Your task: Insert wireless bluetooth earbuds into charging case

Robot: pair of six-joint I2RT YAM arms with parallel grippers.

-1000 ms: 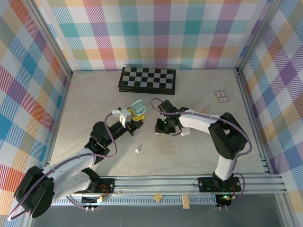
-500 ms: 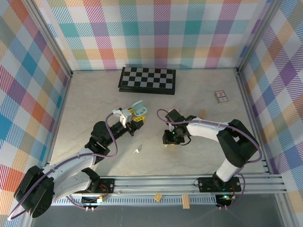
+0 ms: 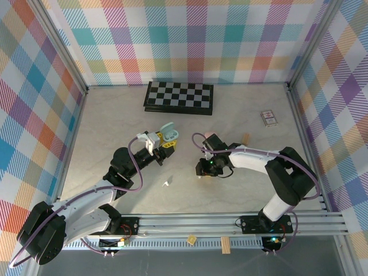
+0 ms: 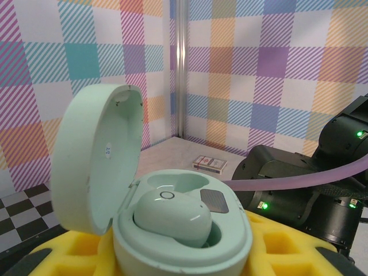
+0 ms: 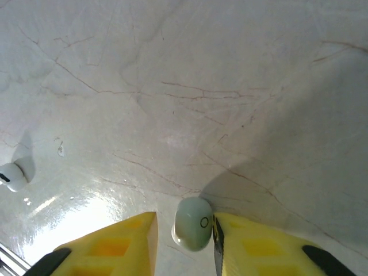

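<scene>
You have three earbuds in sight: two mint, one white. One mint earbud [image 5: 194, 223] lies between the yellow fingers of your right gripper [image 5: 184, 227]. Its jaws stand apart around it, with one finger right at it and a gap to the other; whether that finger truly touches is hard to tell. The second mint earbud [image 4: 171, 217] sits in the single charging case [image 4: 190, 259], whose lid [image 4: 98, 158] is hinged up and which is pinched between your left gripper's [image 3: 161, 140] jaws. The white earbud [image 3: 167, 183] lies loose on the table [image 3: 115, 121] between the arms; the right wrist view cuts it off at the edge. Further out are one chessboard [image 3: 179, 96] and one card deck [image 3: 268, 118].
</scene>
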